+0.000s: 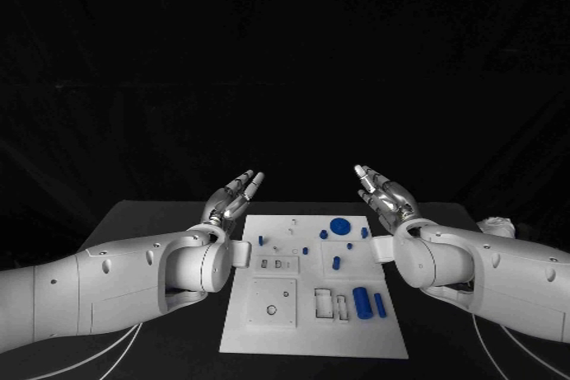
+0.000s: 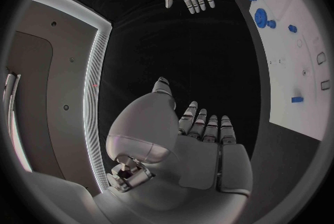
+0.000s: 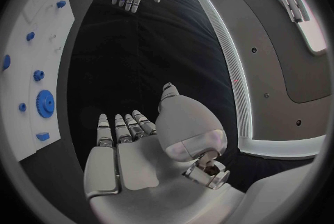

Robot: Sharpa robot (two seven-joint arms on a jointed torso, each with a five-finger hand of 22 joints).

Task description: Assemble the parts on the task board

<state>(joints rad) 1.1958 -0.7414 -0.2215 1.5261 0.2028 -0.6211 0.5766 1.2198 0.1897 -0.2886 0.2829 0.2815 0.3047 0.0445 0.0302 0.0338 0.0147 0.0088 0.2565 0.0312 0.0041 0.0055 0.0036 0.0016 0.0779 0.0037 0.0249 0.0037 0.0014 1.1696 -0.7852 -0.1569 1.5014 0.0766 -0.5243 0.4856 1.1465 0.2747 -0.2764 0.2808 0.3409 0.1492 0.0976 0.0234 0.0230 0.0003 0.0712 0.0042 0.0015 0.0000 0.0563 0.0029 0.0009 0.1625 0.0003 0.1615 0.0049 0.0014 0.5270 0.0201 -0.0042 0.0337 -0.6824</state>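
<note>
Head view shows the black surface (image 1: pixel 155 219) stretching under both arms, with the white board (image 1: pixel 279 326) lying flat in the middle, between the two hands and nearer the robot than either of them. Both hands are raised above the far part of the surface, each beside a far corner of the board and touching nothing.

The left hand (image 1: pixel 231 197) hangs beside the board's far left corner, its fingers straight and slightly spread, holding nothing. The right hand (image 1: pixel 386 192) mirrors it beside the far right corner, fingers likewise extended and apart, empty. In each wrist view the opposite hand faces the camera with its palm open.

On the board, a blue round gear (image 1: pixel 340 226) lies closest to the right hand, with a smaller blue knob (image 1: pixel 323 234) just beside it. Two blue cylinders (image 1: pixel 362 302) lie side by side at the board's near right, well away from both hands. A small blue peg (image 1: pixel 263 241) sits near the left edge.
</note>
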